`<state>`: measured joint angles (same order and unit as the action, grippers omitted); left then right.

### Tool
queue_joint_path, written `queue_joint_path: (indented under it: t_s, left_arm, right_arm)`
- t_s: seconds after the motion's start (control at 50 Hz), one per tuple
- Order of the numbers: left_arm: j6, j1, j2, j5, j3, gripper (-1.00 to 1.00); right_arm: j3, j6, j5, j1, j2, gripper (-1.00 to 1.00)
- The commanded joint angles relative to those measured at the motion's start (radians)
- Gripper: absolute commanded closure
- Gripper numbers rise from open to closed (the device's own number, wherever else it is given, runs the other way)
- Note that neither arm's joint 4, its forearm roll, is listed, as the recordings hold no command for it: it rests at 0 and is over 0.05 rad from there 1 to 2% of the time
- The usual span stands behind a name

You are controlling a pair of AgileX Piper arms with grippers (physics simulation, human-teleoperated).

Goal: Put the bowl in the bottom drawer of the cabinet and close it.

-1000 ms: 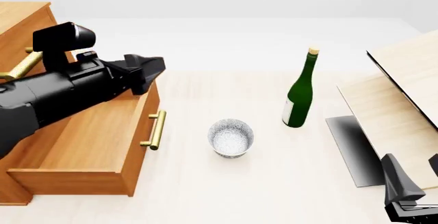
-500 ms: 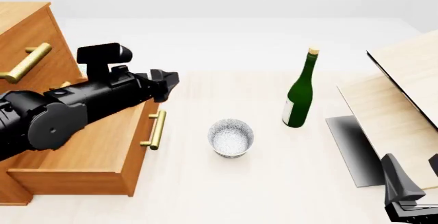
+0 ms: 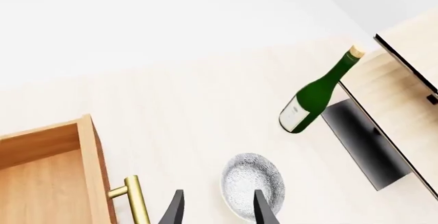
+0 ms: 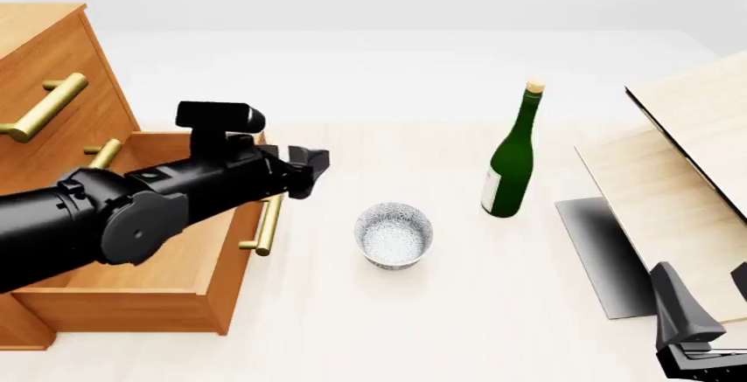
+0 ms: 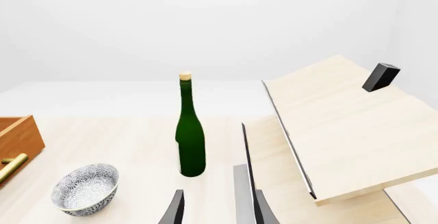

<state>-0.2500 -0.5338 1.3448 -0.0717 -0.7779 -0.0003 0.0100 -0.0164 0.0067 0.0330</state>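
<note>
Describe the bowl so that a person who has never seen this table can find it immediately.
Start from the tall orange-brown cabinet at the table's left, whose bottom drawer stands pulled open. Just right of that drawer's brass handle, on bare tabletop, sits the bowl. It is small, round, white with grey speckles, far shorter than the green bottle beyond it.

I'm seeing bright, even, soft light everywhere; every render is staying crisp, no blur or glare. The dark patch by the pale boards [image 4: 688, 181] is a solid panel, not a shadow.
</note>
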Motion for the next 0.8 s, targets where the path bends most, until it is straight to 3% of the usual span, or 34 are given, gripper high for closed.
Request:
queue_joint_path:
  t_s: [0.02,0.16,0.8]
  left_arm:
    - [-0.015,-0.023,0.027,-0.011,-0.006,-1.0]
    - [-0.054,-0.056,0.067,-0.023,-0.02,-1.0]
    - [-0.105,-0.038,0.257,-0.103,-0.06,-1.0]
  right_arm:
    - [0.0,-0.003,0.005,-0.002,-0.01,-1.0]
    - [0.0,-0.003,0.005,-0.002,-0.009,-1.0]
    - [0.0,-0.003,0.005,-0.002,-0.009,-1.0]
